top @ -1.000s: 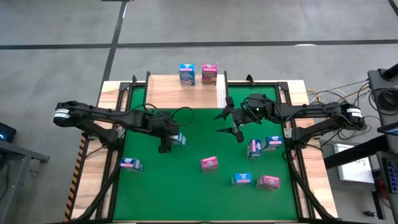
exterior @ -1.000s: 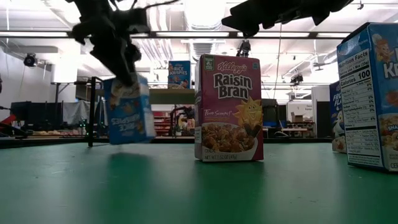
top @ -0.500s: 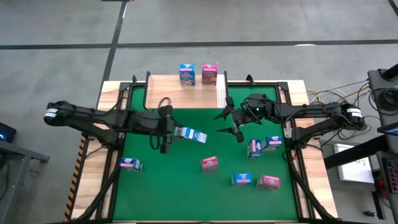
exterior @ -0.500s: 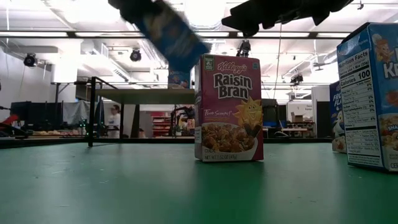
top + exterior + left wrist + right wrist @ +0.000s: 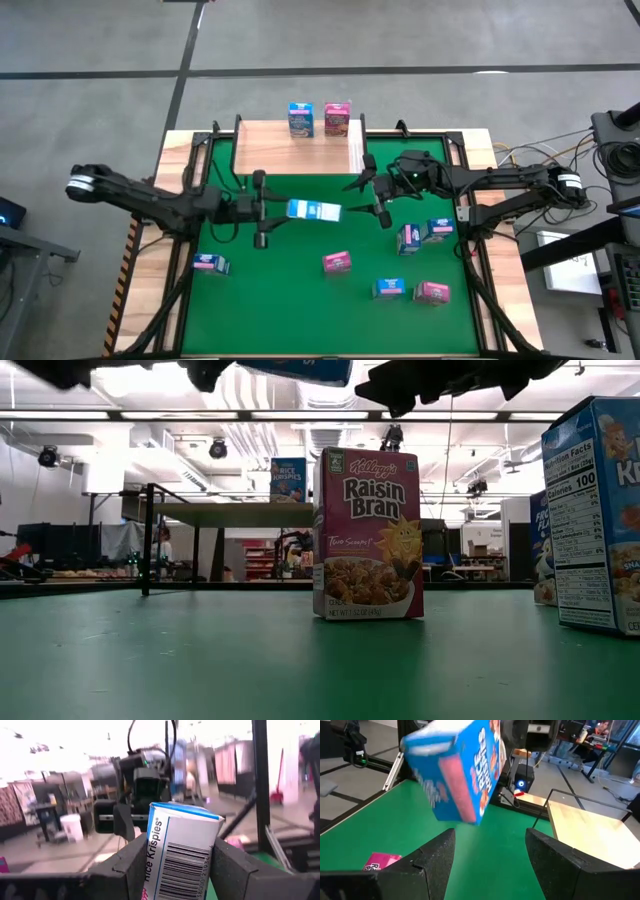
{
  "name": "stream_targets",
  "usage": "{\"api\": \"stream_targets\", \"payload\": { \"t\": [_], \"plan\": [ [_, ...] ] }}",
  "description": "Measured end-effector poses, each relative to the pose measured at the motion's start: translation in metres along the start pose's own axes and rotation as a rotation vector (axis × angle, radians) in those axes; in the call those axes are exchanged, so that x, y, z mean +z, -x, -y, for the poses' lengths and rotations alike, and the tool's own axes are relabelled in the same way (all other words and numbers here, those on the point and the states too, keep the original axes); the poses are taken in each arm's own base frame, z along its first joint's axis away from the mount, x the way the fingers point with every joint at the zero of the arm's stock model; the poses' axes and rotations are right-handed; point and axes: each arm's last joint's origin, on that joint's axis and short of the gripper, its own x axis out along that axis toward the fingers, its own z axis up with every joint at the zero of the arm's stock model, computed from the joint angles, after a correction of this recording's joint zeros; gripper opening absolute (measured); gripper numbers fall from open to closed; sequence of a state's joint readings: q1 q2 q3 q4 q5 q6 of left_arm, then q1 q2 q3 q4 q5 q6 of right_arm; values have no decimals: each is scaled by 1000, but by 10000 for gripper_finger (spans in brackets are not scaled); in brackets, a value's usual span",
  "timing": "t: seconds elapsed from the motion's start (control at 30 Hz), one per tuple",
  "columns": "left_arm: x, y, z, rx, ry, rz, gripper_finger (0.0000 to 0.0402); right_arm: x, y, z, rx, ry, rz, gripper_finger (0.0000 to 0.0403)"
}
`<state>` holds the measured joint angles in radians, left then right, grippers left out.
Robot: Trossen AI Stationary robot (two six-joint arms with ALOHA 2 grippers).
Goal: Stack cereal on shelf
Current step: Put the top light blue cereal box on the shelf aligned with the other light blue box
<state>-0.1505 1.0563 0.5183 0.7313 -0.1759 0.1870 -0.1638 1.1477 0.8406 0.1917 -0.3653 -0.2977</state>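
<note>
The blue rectangular cardboard Rice Krispies cereal box [image 5: 313, 211] hangs in the air above the middle of the green mat [image 5: 300, 300], lying flat with its long side pointing from 9 to 3 o'clock. My left tool [image 5: 283, 210] is clenched on its 9 o'clock end; in the left wrist view the two dark fingers [image 5: 132, 862] press the box [image 5: 180, 855] from both sides, barcode facing the camera. In the low view only the box's lower edge [image 5: 300, 370] shows at the top of the frame, well clear of the mat.

At 12 o'clock from the held box stands the light natural-wood shelf on thin black metal legs [image 5: 270, 145]. On its far edge, a second blue cereal box [image 5: 301, 119] and a magenta Raisin Bran cereal box [image 5: 338, 119] stand upright just beside each other.

My right tool [image 5: 379, 204] hovers at 3 o'clock from the held box, near it but apart, its fingers released and spread with nothing between them; the right wrist view shows the blue box [image 5: 455, 775] beyond the wide gap.

Spread over the mat are more small boxes: a pink one [image 5: 337, 262] at 6 o'clock from the held box, a blue pair [image 5: 420, 235] at 4 o'clock, another blue [image 5: 388, 289] and pink one [image 5: 432, 293] nearer the counter's front edge, and a dark blue one with a pink stripe [image 5: 209, 264] at 8 o'clock.
</note>
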Motion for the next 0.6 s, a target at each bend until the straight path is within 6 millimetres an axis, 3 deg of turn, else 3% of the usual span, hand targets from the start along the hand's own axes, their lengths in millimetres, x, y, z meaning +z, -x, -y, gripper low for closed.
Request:
{"api": "stream_targets", "payload": {
  "t": [0.3, 0.6],
  "plan": [
    [-32, 30, 1, 30, 41, 166, 161, 3, 1, 1, -43, 22, 148, 231],
    [-34, 34, -1, 78, 23, 174, 161, -1, -7, 1, -72, 22, 284, 231]
  ]
}}
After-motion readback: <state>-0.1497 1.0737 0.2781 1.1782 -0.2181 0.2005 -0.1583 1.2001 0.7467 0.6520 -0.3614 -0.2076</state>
